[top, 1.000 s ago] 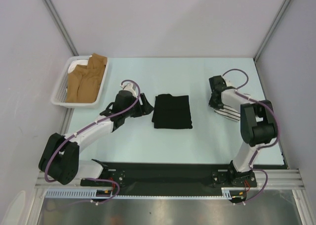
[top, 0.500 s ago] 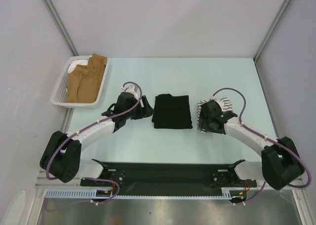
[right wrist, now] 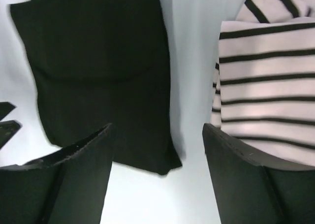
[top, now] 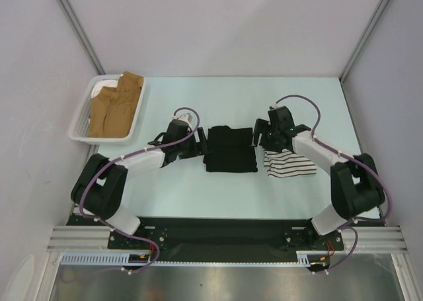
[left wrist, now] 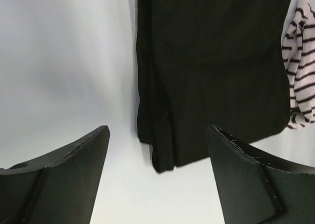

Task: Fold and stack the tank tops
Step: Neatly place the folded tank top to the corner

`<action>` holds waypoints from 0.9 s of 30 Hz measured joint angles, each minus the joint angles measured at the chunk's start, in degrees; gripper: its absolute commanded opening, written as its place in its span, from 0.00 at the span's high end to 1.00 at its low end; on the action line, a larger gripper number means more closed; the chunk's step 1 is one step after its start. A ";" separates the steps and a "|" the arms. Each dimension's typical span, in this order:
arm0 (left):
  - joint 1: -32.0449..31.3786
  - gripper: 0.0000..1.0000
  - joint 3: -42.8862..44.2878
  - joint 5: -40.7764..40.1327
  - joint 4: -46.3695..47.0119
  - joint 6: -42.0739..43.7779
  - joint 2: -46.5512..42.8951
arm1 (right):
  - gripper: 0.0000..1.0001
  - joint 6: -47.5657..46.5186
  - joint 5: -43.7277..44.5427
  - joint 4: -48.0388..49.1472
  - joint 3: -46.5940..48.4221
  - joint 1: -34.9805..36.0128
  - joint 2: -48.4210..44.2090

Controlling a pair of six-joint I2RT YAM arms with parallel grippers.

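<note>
- Pale blue-green desk (top: 218, 188) and white walls are framing the scene.
- At the far left, a white slatted plastic basket (top: 79, 126) is holding some brown folded cloth garments (top: 115, 106), well apart from everything else.
- Moving right, the left claw (top: 198, 144) is hanging low just beside the left edge of the plain black tank top (top: 230, 149), with its fingers spread wide and gripping nothing.
- That black top is lying mid-desk, folded into a compact, nearly square block.
- Next, the right claw (top: 260, 139) is hovering over the narrow strip of desk between the two tops, its fingers also wide apart and empty.
- Farthest right, the white tank top with thin black stripes (top: 291, 163) is resting on the desk, folded into a flat, roughly rectangular block, just beside the black one but not yet on it.
- Its long axis is running left to right, and it is sitting on the near-right side of the right claw.
- Stacking is looking like the remaining step, and both arms are about equally close to the black top for it.
</note>
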 measured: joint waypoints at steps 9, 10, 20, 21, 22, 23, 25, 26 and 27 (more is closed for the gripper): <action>0.00 0.19 6.60 -0.07 1.03 -0.02 10.88 | 0.35 0.39 -6.36 5.38 1.77 -1.42 14.08; 0.02 0.21 7.37 -0.02 1.29 -0.09 11.87 | 0.37 0.46 -6.69 6.12 2.40 -1.40 14.69; -0.09 0.67 12.22 0.63 2.89 -2.45 18.21 | 0.70 0.85 -7.06 9.16 4.22 0.87 18.05; -0.20 0.88 12.39 0.61 3.02 -2.78 18.62 | 0.77 0.90 -6.25 9.05 4.22 1.36 18.12; -0.33 0.99 12.44 0.59 3.32 -3.50 18.97 | 0.82 0.85 -5.38 8.92 4.22 1.75 18.34; -0.50 1.00 12.48 0.68 3.69 -4.00 19.50 | 0.95 1.03 -4.74 8.92 4.24 2.05 18.56; -0.72 1.00 12.72 1.07 4.50 -4.13 19.96 | 1.00 0.90 -3.54 8.59 4.68 2.54 18.69; -0.76 1.00 12.79 1.16 4.79 -4.24 20.04 | 1.00 0.98 -2.93 8.20 5.03 2.67 18.78; -0.81 1.00 12.81 1.22 4.92 -4.31 20.11 | 1.00 0.96 -2.32 7.72 5.46 2.80 18.91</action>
